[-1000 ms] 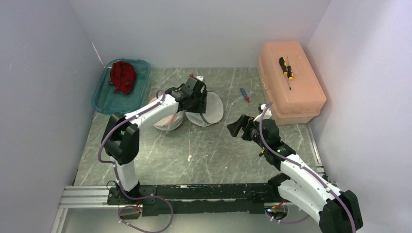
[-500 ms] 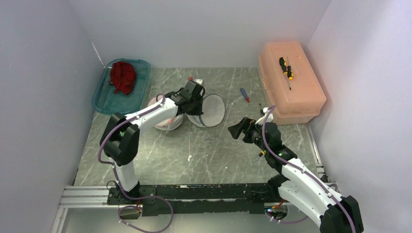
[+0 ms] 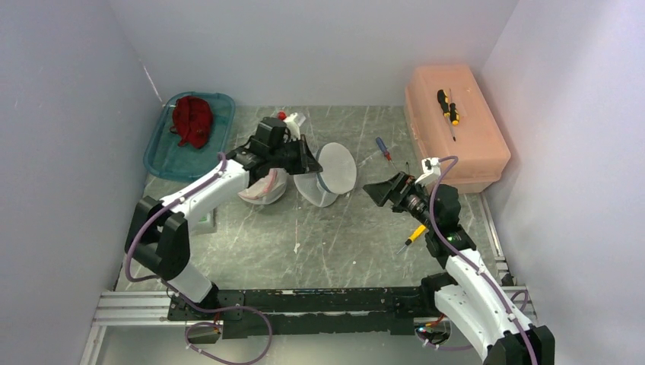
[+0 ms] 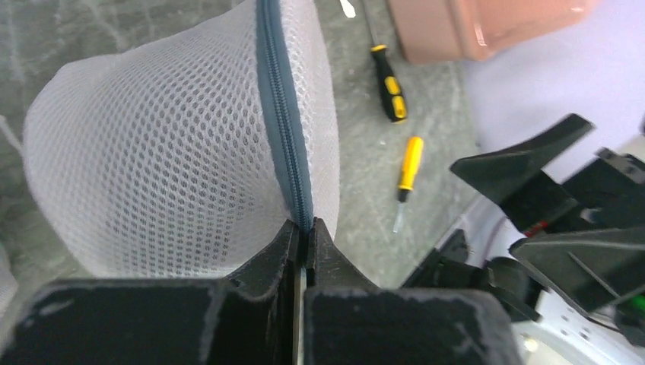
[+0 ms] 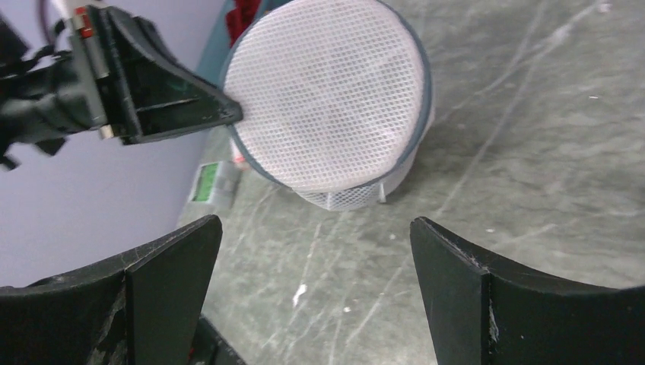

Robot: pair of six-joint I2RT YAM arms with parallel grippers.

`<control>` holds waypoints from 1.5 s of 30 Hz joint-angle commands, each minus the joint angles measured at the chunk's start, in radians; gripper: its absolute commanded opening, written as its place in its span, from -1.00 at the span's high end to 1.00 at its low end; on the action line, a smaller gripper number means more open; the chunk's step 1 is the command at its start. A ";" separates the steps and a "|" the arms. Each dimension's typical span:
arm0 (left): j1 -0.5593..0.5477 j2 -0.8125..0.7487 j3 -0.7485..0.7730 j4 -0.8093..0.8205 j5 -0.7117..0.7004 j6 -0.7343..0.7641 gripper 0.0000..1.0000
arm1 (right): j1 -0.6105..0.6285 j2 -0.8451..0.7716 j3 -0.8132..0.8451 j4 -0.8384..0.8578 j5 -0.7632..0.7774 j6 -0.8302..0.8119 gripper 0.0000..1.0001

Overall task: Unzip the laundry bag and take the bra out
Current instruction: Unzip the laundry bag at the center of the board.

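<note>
Tipped up since earlier: white mesh laundry bag (image 4: 152,167), grey zipper (image 4: 283,137) clenched in left claw (image 4: 304,228), presented to released right claw (image 5: 313,222).

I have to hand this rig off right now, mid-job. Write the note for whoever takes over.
Left gripper: fingers shut on the grey zipper band at the rim of the mesh laundry bag.
Right gripper: open, empty, facing the bag's round side, not touching it.
Done: the zipper line is gripped. I cannot tell whether any of it is unzipped.
Left: run the zip open and take out the bra. The pinkish fabric under the left arm may be it.
</note>
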 commanded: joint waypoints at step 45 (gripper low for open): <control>0.107 -0.185 -0.397 0.434 0.417 -0.181 0.95 | 0.050 0.772 -0.083 0.952 -0.295 0.453 0.21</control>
